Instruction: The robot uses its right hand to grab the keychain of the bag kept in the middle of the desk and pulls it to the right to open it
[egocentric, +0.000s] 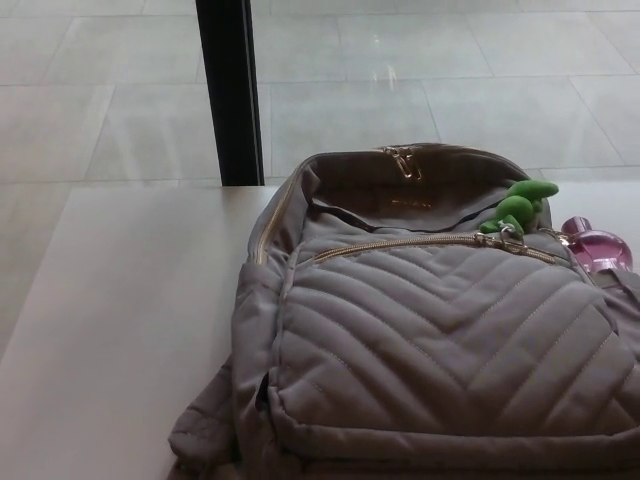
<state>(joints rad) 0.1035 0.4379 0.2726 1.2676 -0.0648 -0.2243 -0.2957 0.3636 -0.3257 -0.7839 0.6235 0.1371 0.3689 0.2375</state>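
A grey quilted backpack (440, 340) lies on the white desk (120, 330), filling the lower right of the head view. Its main compartment is zipped shut along the top, with a dark fold below. A green dinosaur-shaped keychain (520, 206) hangs at the right end of the gold front zipper (430, 242). Neither of my hands shows in the picture.
A pink round bottle (598, 248) sits just right of the backpack, close to the keychain. A black vertical post (232, 90) stands behind the desk's far edge, with tiled floor beyond. Bare desk surface stretches to the left of the bag.
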